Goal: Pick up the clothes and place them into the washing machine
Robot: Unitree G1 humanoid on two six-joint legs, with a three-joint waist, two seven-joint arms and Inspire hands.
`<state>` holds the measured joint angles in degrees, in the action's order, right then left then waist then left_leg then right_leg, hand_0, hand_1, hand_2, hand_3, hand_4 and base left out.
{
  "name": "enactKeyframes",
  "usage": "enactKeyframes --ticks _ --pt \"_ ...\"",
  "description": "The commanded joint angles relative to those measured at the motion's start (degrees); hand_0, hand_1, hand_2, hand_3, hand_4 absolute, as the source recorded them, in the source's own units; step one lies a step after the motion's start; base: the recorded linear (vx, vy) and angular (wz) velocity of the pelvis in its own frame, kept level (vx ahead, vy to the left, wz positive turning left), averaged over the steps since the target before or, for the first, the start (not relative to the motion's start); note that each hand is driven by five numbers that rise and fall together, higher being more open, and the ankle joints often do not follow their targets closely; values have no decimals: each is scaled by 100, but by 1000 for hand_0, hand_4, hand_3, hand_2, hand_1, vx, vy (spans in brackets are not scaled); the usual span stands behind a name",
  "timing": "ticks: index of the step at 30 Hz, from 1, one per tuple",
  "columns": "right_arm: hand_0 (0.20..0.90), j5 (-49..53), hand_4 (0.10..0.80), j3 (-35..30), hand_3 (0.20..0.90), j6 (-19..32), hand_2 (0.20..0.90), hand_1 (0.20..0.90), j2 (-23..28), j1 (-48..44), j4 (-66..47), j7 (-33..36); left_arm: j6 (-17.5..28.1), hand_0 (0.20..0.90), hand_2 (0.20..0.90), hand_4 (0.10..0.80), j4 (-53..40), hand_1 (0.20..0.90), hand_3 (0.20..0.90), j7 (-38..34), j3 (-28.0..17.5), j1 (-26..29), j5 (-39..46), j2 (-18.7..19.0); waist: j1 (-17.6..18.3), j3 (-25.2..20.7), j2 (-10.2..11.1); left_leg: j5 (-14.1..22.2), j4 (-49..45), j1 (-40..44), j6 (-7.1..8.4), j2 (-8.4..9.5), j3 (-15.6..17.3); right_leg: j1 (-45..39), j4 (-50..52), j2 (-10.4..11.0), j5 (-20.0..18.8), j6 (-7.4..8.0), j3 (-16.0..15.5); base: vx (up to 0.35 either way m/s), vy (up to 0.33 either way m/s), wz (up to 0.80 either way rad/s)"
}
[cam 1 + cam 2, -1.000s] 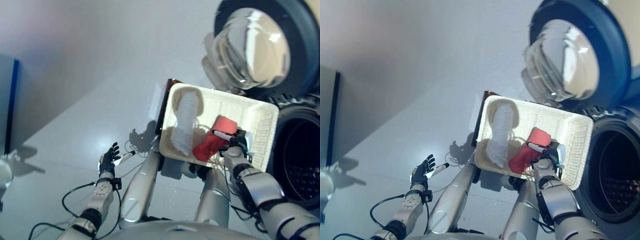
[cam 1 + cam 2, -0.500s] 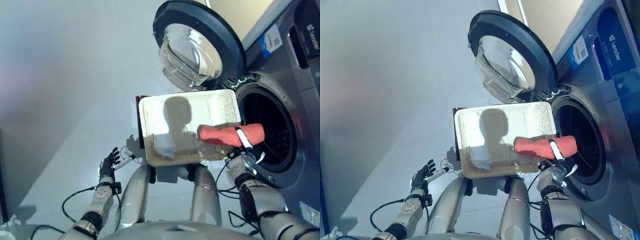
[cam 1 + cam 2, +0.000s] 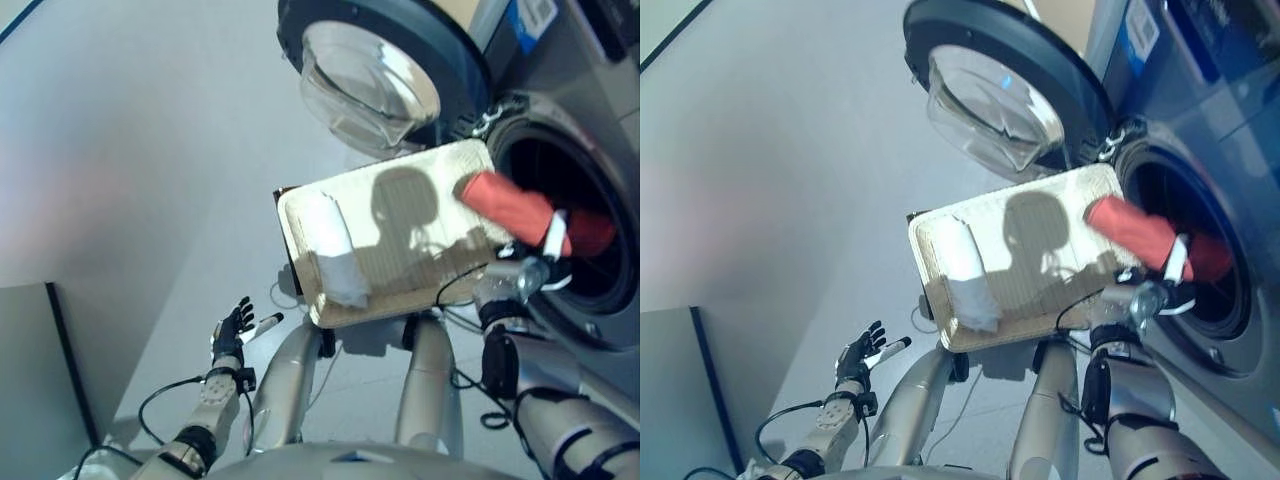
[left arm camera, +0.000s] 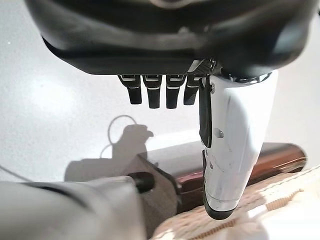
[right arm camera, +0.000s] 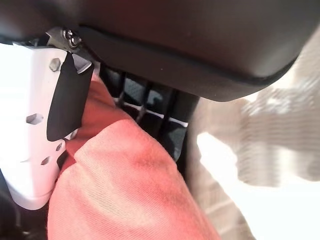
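Clothes half done at best: washer (image 3: 590, 150) drum open, basket (image 3: 300, 215) with white cloth (image 3: 335, 250) waiting. Red cloth (image 3: 510, 205) pinched in right hand (image 3: 545, 245) at drum mouth, not yet released. Left hand (image 3: 232, 328) idle, fingers straight, empty.

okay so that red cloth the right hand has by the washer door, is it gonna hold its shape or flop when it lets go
Probably flop. The red cloth is soft fabric, creased where the right hand pinches it, though rolled up it spans from the basket to the drum opening without drooping much. It looks light, held in a pinch. It seems unlikely to slip: the weave looks matte.
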<state>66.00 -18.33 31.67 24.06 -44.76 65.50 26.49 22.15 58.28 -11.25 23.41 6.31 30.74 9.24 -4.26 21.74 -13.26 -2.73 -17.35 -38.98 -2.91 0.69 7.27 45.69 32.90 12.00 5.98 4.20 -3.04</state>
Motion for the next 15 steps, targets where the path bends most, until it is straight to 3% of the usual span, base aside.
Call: enactKeyframes --ticks 1,3,11,15 --pt "200 -201 300 52 200 751 200 200 827 -228 -565 164 174 900 900 800 286 900 900 -74 -128 -64 93 145 56 -111 49 912 -1310 -516 389 23 -241 -206 -136 -85 60 -9 -158 13 -15 -10" --pt "200 -256 300 47 200 750 200 200 924 -280 -603 213 170 900 900 800 278 900 900 -72 -138 -62 80 149 71 -106 41 1034 -1524 -622 383 -6 -214 -92 99 -94 191 -28 -138 6 -18 -7" --pt "200 -910 300 415 200 776 200 200 2195 -1075 -670 683 157 900 900 800 226 900 900 -2 -218 -304 -51 285 90 -153 -107 1825 -2898 -992 212 -115 -103 500 1498 -155 894 -216 44 19 -7 -9" --pt "200 -1411 300 682 200 720 200 200 2746 -1377 -881 968 217 900 900 800 79 900 900 29 -179 -425 -55 350 119 -195 -178 1943 -3017 -1071 182 -105 -15 691 1707 -174 997 -248 136 21 17 -17"
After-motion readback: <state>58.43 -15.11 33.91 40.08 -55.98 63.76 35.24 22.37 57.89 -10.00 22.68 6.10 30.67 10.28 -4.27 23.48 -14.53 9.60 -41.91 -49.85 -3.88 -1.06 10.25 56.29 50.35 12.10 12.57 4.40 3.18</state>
